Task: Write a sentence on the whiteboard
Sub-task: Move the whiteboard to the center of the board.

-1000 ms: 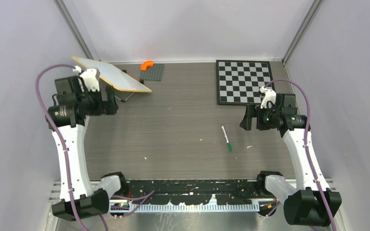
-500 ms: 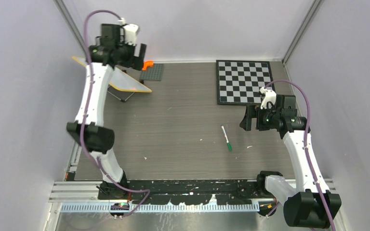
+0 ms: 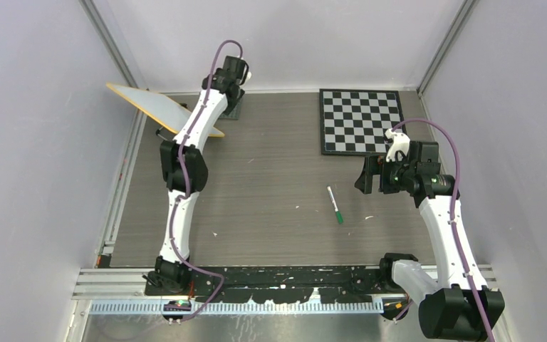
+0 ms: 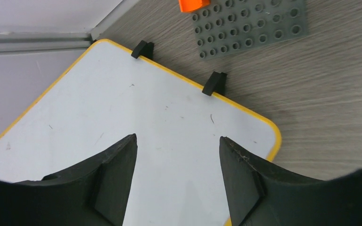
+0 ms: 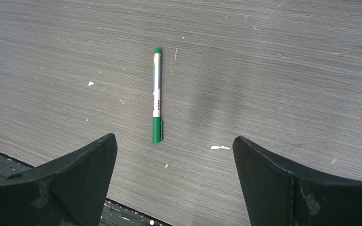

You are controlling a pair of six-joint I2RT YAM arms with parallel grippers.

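Observation:
The whiteboard (image 3: 151, 107) leans tilted at the back left on black clip feet (image 4: 215, 83), its rim orange-yellow. Its white face (image 4: 122, 108) carries only a few faint specks; no sentence shows on it. My left gripper (image 3: 228, 90) is stretched to the back of the table; in the left wrist view it (image 4: 176, 141) hangs open over the board's near corner, holding nothing. A green-capped marker (image 3: 335, 205) lies on the table (image 3: 271, 178). My right gripper (image 3: 365, 174) hovers open to its right, and in the right wrist view the marker (image 5: 157, 96) lies ahead of the open jaws (image 5: 174, 141).
A black-and-white chequered board (image 3: 361, 120) lies at the back right. A grey studded plate (image 4: 250, 26) with an orange piece (image 4: 191, 4) sits beside the whiteboard. Grey walls close in the left, back and right sides.
My left arm has swung up from the left side and reached out to the table's back, near the whiteboard, and its jaws have narrowed somewhat. The right arm and the marker have not moved.

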